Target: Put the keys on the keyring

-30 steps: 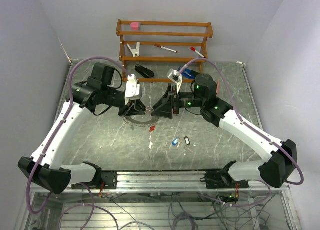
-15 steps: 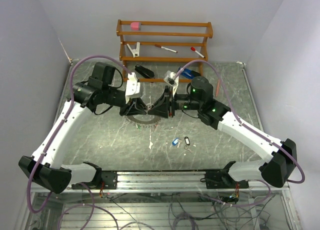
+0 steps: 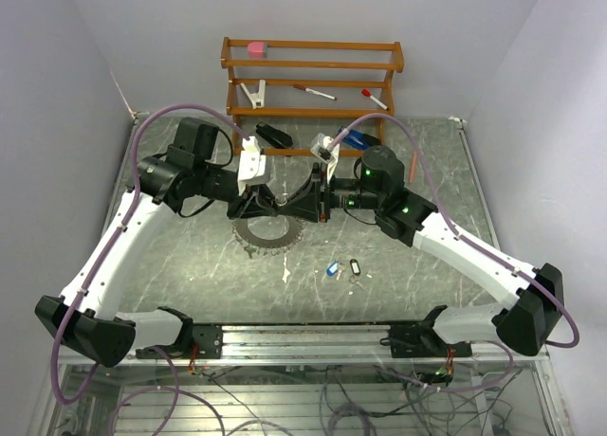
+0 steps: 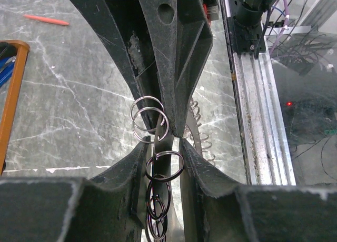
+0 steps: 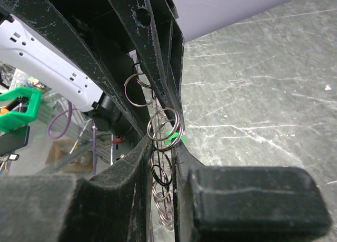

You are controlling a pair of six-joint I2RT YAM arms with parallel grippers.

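Note:
The keyring [image 3: 268, 232], a large thin toothed metal ring, hangs edge-up between both grippers at the table's middle. Small split rings [image 4: 150, 118] dangle from its rim; they also show in the right wrist view [image 5: 165, 127]. My left gripper [image 3: 270, 204] and right gripper [image 3: 302, 207] meet tip to tip, each shut on the ring's rim. The left jaws [image 4: 163, 150] pinch its thin edge, and so do the right jaws [image 5: 160, 147]. A blue-tagged key [image 3: 332, 268] and a black-tagged key [image 3: 355, 264] lie on the table in front. Something green shows behind the rings.
A wooden rack [image 3: 313, 76] at the back holds a pink block, a white clip and red-capped pens. A black object [image 3: 273, 135] and a blue object [image 3: 358, 140] lie before it. An orange pen [image 3: 414, 166] lies right; a white scrap [image 3: 285, 275] lies in front.
My right gripper moved left and closed up against the left gripper on the keyring. The ring now hangs lower and shows more of its face. The red tag is no longer seen.

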